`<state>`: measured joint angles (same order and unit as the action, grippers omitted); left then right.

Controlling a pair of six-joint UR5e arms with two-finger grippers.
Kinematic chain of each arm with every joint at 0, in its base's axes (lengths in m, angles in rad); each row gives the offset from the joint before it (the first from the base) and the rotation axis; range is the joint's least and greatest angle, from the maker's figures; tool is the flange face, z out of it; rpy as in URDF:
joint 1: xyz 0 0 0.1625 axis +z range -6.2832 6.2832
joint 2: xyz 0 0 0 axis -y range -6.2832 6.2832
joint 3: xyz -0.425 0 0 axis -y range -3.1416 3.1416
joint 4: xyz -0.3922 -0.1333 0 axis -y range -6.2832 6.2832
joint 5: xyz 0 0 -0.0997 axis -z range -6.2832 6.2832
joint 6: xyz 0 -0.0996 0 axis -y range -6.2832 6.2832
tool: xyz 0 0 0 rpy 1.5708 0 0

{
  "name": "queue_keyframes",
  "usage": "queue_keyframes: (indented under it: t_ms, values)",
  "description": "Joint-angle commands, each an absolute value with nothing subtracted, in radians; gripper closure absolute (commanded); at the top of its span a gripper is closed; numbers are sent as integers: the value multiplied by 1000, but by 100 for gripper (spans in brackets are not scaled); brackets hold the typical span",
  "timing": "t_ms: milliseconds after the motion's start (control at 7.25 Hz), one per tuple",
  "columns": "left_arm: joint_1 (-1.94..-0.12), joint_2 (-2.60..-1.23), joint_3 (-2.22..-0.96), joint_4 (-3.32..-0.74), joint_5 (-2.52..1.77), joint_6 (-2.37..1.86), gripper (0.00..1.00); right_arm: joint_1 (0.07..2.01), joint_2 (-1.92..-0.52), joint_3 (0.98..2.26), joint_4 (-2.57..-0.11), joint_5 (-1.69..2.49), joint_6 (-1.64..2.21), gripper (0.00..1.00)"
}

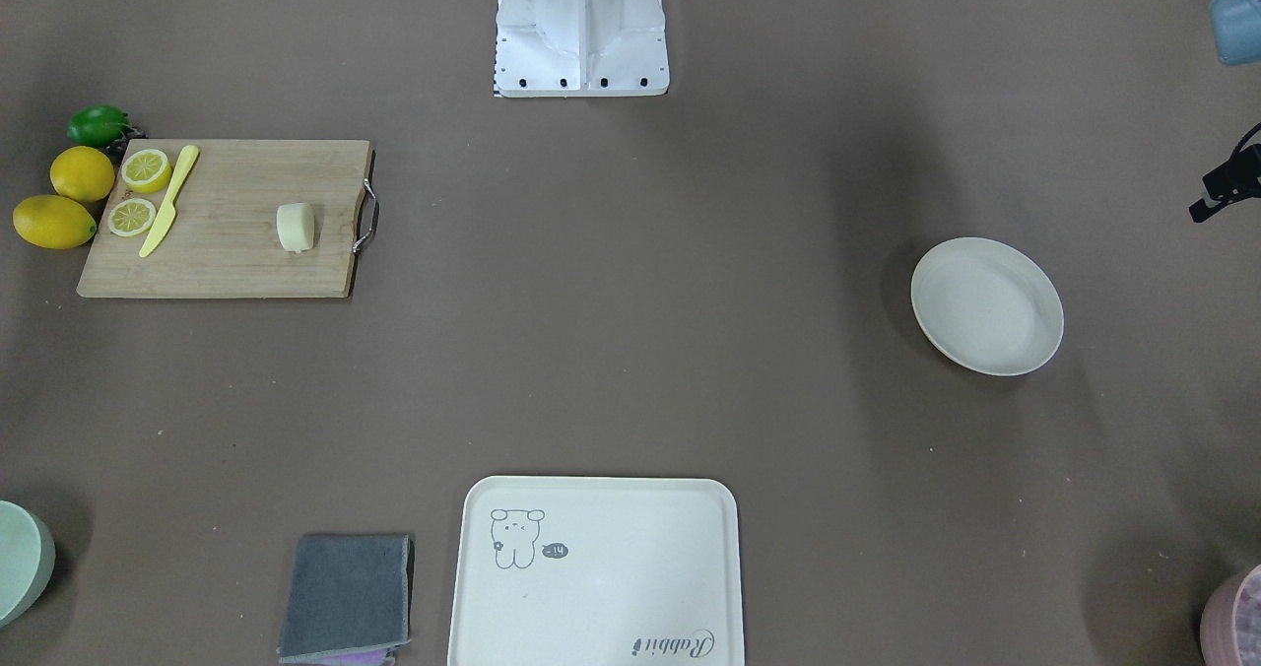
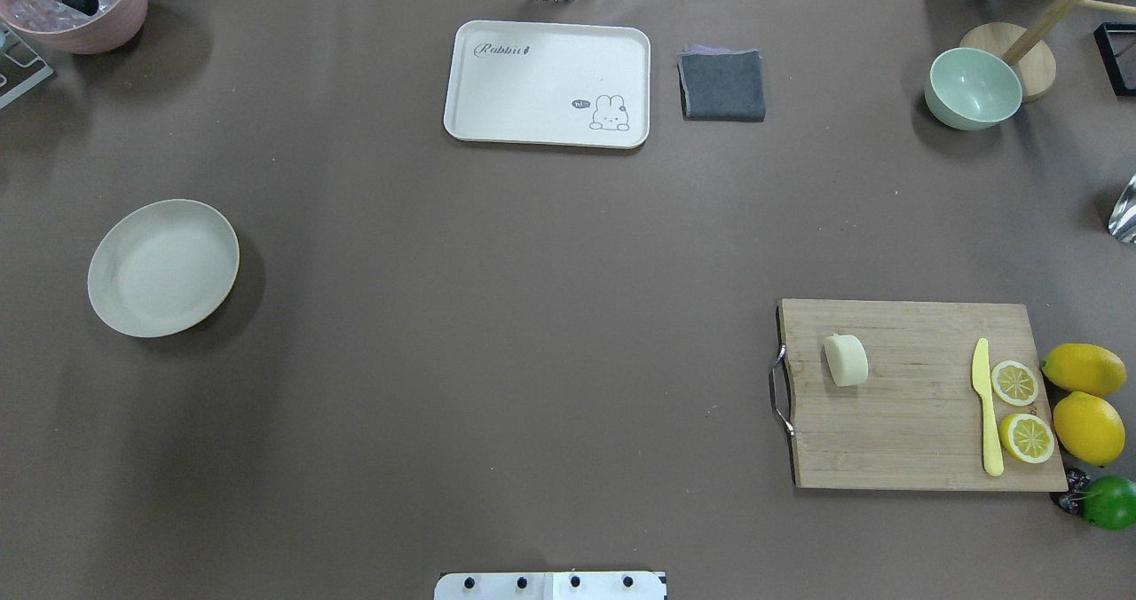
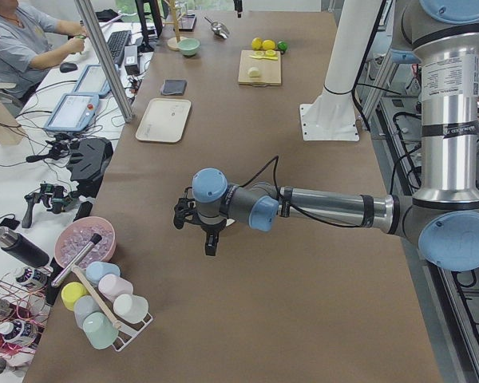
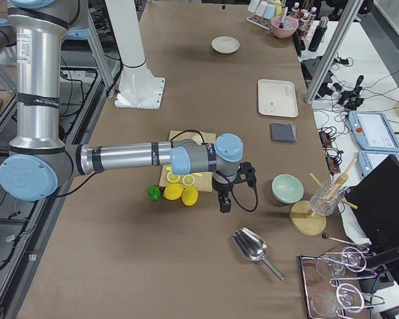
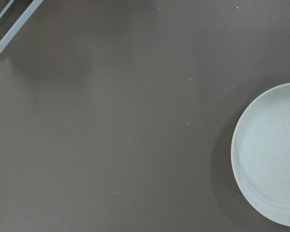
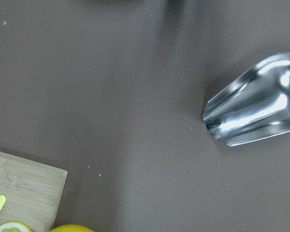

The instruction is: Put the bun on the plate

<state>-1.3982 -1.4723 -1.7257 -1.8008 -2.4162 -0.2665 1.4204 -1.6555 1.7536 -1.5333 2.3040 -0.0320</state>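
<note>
Nothing of the task is done yet. The bun (image 2: 846, 359) lies ungripped on the wooden cutting board (image 2: 914, 422), at the end away from the right pincer (image 4: 225, 205). That pincer hangs above the surface (image 2: 532, 360) past the whole lemons (image 2: 1087, 427), near a metal scoop (image 6: 256, 113). The plate (image 2: 163, 267) sits bare just beside the left pincer (image 3: 211, 247), well apart from the bun. I cannot tell how far either pincer is open, and neither holds the bun. All 3 steps remain: grasp, carry, set down.
</note>
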Motion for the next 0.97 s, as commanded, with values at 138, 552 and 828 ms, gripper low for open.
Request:
queue_keyframes:
  t_ms: [138,552,828]
  values:
    - [-1431,-1450,-1720,-1801,-2422,-259,2,1442,-1672,1762,-1534,2312,-43,0]
    - [-1419,-1448,-1738,-1807,-2425,-268,2,1440,-1670,1761,-1532,2310,-40,0]
    - [-1419,-1450,-1747,-1809,-2425,-267,2,1440,-1664,1764,-1531,2306,-44,0]
